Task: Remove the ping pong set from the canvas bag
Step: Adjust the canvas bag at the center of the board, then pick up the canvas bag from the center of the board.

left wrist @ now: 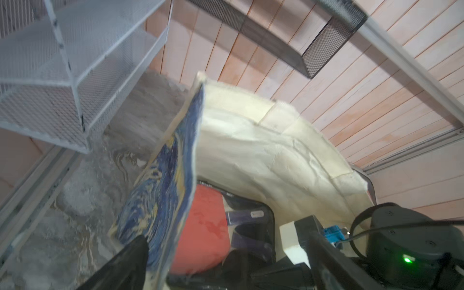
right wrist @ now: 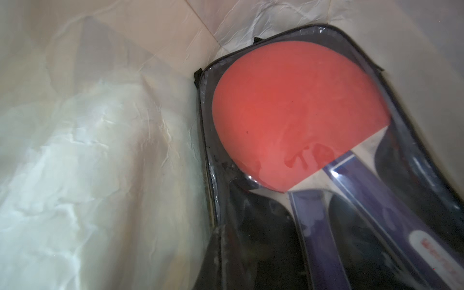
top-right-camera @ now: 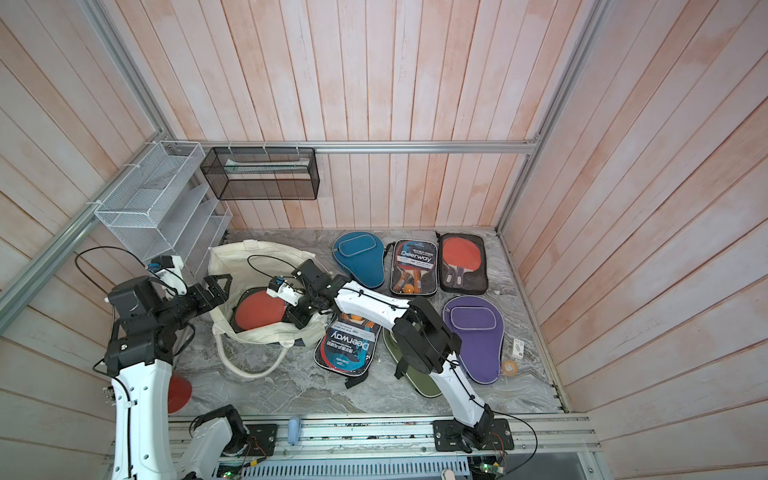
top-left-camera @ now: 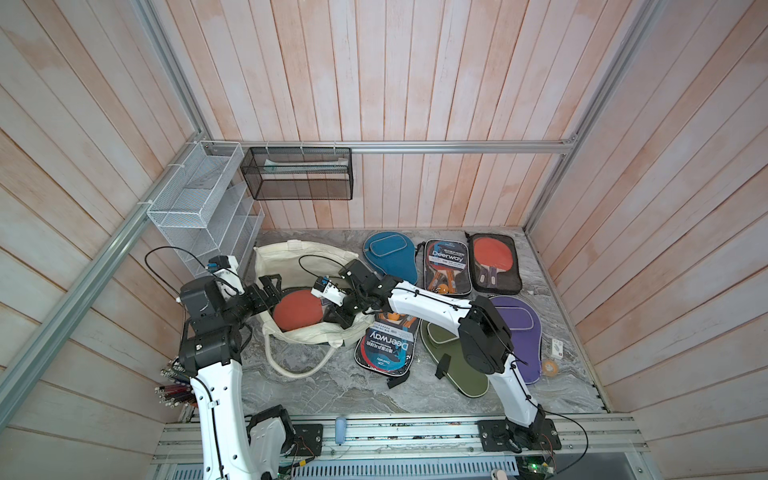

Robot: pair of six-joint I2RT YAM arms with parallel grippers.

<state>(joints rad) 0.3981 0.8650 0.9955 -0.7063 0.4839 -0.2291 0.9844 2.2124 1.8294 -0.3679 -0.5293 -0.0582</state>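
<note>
Downward into the canvas bag [top-left-camera: 278, 266], right arm [top-left-camera: 428, 301] outstretched.

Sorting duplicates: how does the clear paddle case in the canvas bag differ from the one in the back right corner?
The bagged case sits inside the canvas bag, partly hidden; the corner case lies on the table. Bagged case's paddle head points left, corner case's toward the back wall. Both show red paddles.
</note>
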